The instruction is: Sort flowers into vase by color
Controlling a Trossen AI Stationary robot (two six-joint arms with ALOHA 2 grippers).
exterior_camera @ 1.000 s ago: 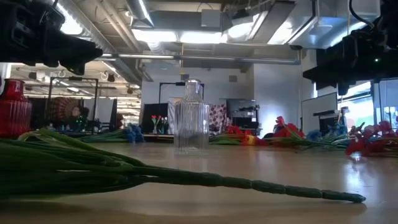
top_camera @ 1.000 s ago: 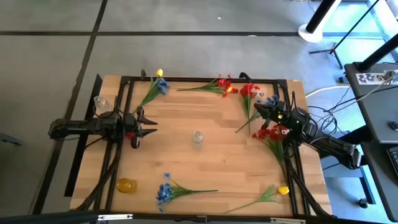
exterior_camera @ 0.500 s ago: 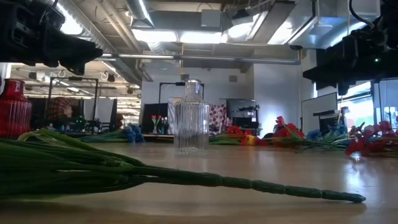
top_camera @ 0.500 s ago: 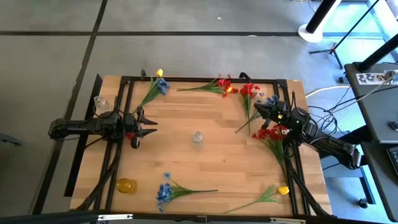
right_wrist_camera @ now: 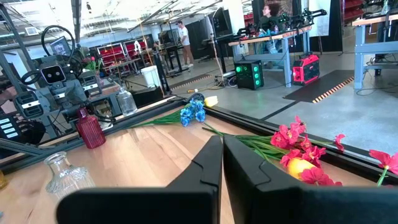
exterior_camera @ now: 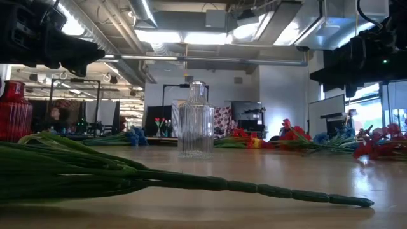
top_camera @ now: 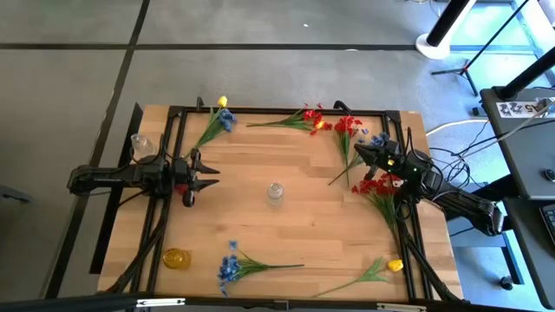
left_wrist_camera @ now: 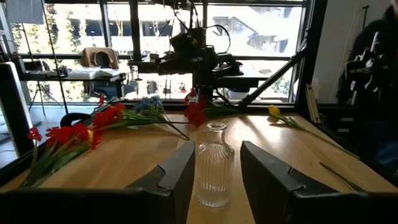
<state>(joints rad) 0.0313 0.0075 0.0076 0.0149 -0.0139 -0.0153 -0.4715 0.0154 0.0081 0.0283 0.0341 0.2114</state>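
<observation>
Left claw (top_camera: 208,176): hovers over the desk's (top_camera: 303,225) left side, fingers spread, empty, facing the clear vase (top_camera: 275,193).
Right claw (top_camera: 360,154): over the far right of the desk, fingers pressed together, holding nothing.
Flowers: red sprays (top_camera: 347,126) at the far right, one blue spray (top_camera: 232,264) at the near edge, a yellow bloom (top_camera: 395,265) near right.
Clear vase: upright at desk centre, empty.
Red vase (right_wrist_camera: 90,132): upright at the left edge.
</observation>
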